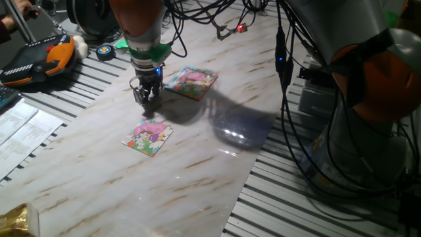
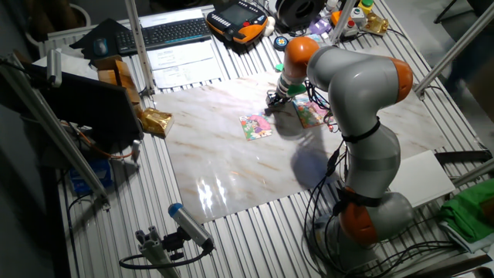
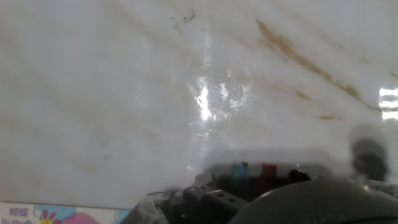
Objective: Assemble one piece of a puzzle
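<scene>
The piece cannot be made out in any view. The gripper (image 1: 146, 99) is being held low over the marble board (image 1: 197, 164), between 2 puzzle boards (image 1: 147, 137); its opening cannot be told.

Silver-grey arm (image 2: 363, 85) with orange joint bands — black cables trailing alongside, green ring and blue light above the dark gripper (image 1: 146, 99)

Marble board (image 1: 197, 171) mostly open toward the near and right sides. Two puzzle boards lie flat: one (image 1: 147, 137) just in front of the gripper (image 1: 146, 99), one (image 1: 191, 82) beside it. Clutter and cables (image 1: 197, 16) crowd the far edge.
</scene>
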Available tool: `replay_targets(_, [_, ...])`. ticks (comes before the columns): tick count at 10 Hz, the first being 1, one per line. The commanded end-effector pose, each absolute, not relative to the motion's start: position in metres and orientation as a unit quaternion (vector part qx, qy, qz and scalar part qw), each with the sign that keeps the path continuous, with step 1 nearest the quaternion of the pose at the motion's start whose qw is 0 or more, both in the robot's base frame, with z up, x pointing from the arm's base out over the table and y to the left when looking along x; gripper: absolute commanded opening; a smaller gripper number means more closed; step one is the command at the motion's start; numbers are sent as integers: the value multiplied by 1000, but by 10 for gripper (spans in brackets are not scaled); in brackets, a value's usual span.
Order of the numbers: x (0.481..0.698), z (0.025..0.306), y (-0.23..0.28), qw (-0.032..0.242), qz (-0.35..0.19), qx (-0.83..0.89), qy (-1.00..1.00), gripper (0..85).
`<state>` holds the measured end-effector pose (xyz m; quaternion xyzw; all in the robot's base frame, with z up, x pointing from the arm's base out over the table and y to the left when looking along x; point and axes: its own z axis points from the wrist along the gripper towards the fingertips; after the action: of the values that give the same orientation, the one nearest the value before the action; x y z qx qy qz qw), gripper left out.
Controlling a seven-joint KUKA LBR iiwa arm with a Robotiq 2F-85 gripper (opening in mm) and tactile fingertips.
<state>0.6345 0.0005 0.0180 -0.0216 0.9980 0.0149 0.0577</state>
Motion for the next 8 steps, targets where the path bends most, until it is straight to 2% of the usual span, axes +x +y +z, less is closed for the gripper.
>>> replay_targets(1, [635, 18, 0, 56, 15, -22, 998, 640])
replay_targets(8, [635, 16, -2, 57, 15, -22, 998, 640])
